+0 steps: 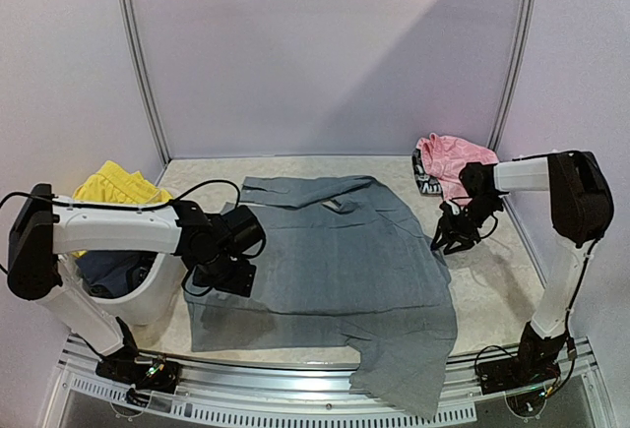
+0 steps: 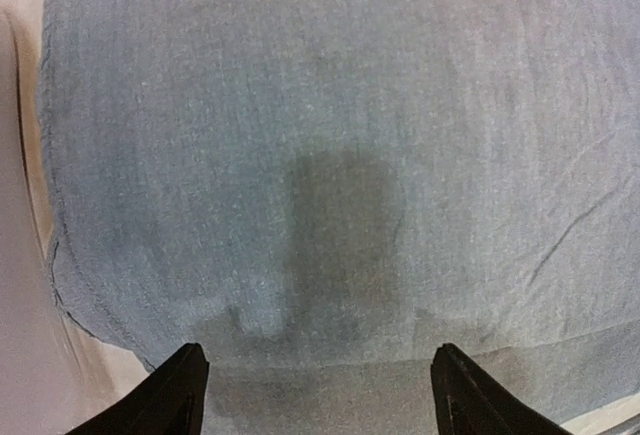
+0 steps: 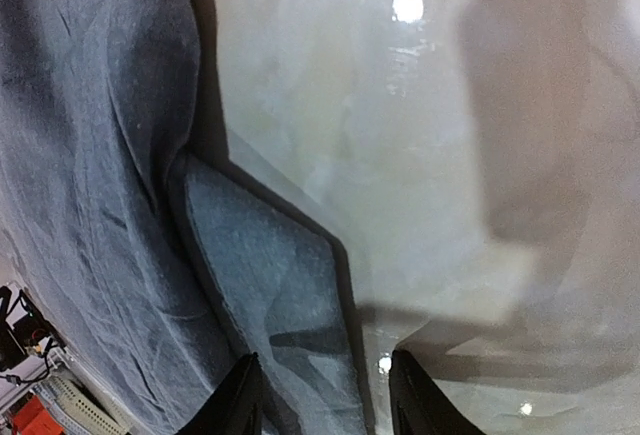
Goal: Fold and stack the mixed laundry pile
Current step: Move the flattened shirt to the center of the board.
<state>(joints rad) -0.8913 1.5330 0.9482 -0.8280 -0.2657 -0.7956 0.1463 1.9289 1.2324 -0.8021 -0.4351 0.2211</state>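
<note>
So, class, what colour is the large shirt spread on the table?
The shirt is plain grey, clearest in the top external view.

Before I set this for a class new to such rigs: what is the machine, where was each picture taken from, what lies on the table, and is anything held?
The machine is a left arm and a right arm, bolted to a table. One picture looks down from above and behind them; the other two come from a camera on each wrist. A grey shirt lies spread on the table, a pink piece at its far right, yellow shorts on a white tub at the left. The left fingers stand wide apart above the shirt, holding nothing. The right fingers stand apart over its right edge; no grip shows.
</note>
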